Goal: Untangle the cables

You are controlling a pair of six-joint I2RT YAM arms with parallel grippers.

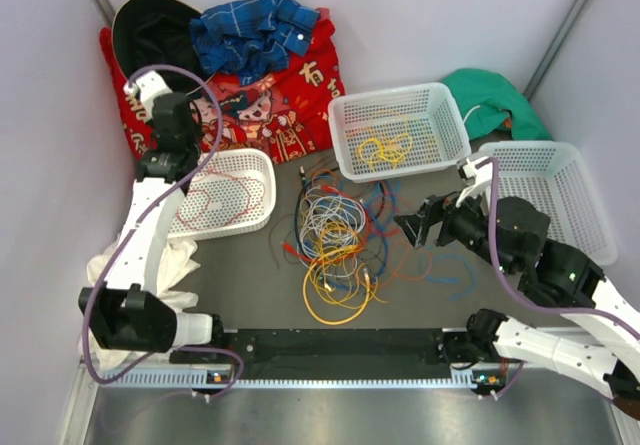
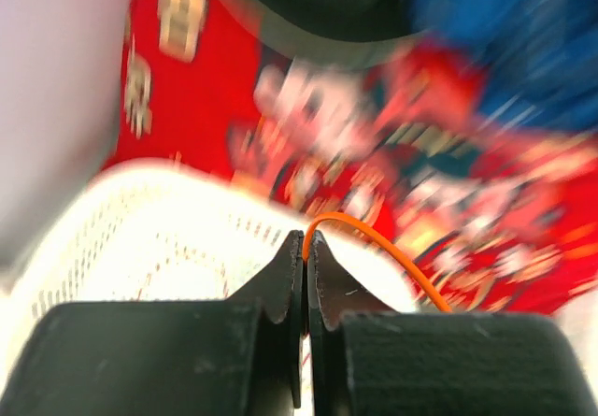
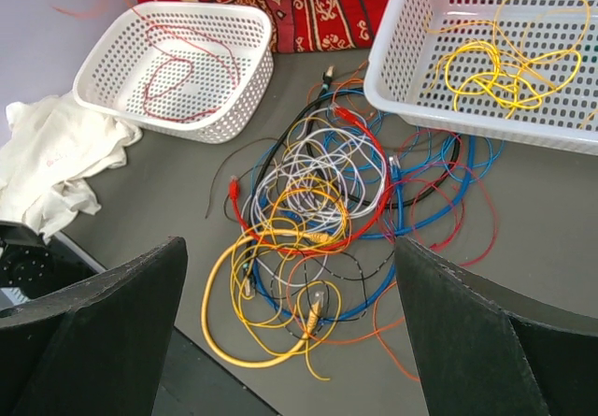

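Note:
A tangle of cables (image 1: 335, 240) in yellow, red, blue, grey-white and black lies mid-table, also seen in the right wrist view as the tangle (image 3: 318, 220). My right gripper (image 1: 420, 223) (image 3: 288, 248) hangs open above its right side, holding nothing. My left gripper (image 1: 180, 115) (image 2: 306, 238) is raised over the far-left rim of the left basket (image 1: 255, 165). It is shut on a thin orange cable (image 2: 374, 238) that arcs off to the right. Thin red and orange cables (image 1: 215, 200) lie in that basket. Yellow cables (image 1: 385, 148) (image 3: 495, 65) lie in the middle basket (image 1: 345, 135).
A third white basket (image 1: 560, 155) stands at the right. A red patterned cloth (image 1: 290, 105), a black hat (image 1: 150, 30) and a blue plaid cloth (image 1: 255, 30) lie at the back left. There is a green cloth (image 1: 490, 100) at the back right and a white cloth (image 1: 175, 265) near the left.

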